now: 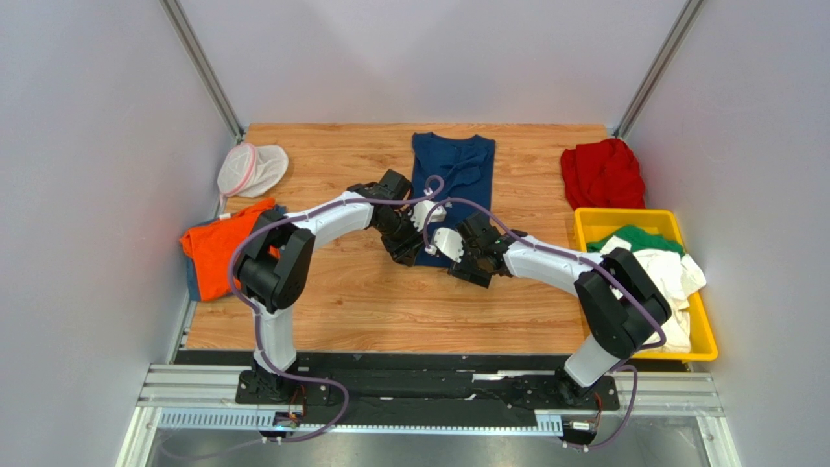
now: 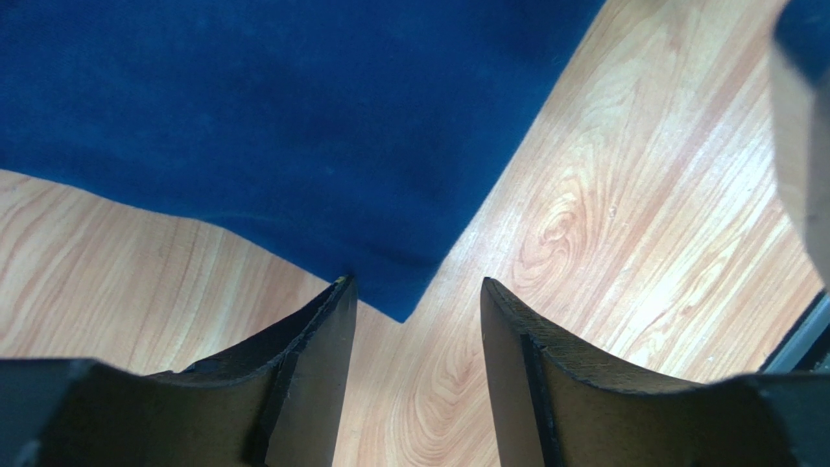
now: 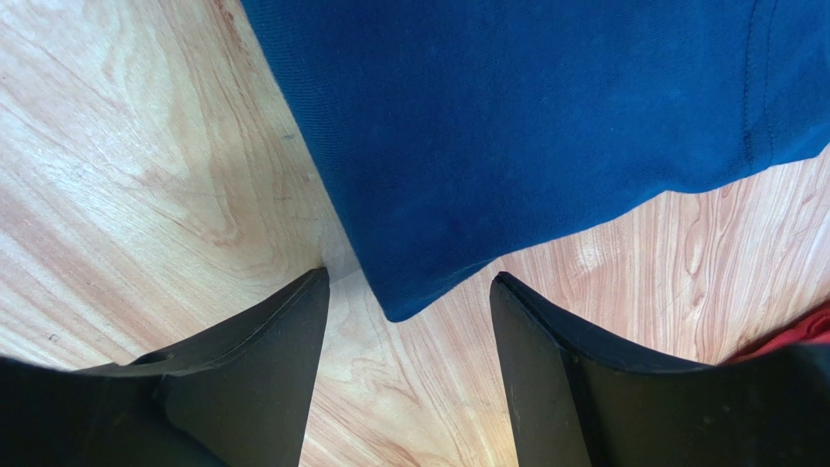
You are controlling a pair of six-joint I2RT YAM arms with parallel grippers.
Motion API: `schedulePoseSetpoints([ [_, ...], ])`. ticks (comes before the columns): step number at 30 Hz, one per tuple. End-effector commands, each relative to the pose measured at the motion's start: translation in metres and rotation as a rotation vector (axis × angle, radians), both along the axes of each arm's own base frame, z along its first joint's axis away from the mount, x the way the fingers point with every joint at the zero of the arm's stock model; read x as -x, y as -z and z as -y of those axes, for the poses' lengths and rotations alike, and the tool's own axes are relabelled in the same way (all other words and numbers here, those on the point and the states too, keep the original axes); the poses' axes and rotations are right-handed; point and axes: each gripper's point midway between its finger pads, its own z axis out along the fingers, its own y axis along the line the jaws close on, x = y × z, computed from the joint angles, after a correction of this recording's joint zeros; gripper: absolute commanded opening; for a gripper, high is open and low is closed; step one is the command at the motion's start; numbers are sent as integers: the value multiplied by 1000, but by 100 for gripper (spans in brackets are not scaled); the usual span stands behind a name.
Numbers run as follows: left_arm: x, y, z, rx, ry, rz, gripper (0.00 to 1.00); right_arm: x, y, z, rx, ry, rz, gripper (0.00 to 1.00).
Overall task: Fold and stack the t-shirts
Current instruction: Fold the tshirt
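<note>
Your left gripper (image 2: 416,284) and right gripper (image 3: 409,275) hang released, jaws apart, each over a near corner of the navy t-shirt (image 1: 453,161).

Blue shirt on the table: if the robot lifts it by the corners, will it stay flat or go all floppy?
Probably floppy. The blue shirt lies thin and flat on the table with soft creases, so with the corners lifted the middle would likely sag. It looks light for its size. If pushed, it would probably bunch up rather than slide as one piece.
</note>
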Motion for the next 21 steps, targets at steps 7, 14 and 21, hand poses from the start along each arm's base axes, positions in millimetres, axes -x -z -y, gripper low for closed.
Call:
schedulePoseSetpoints([
  [7,-11,-16,-3,-6,-31,87,70,-11,-5,-5,-17,-2,47,66],
  [14,-3,1,-2,-33,-13,8,74,-12,-8,-3,-17,2,55,66],
  [21,0,8,2,-44,12,-61,72,-16,-9,-3,-4,-5,63,66],
])
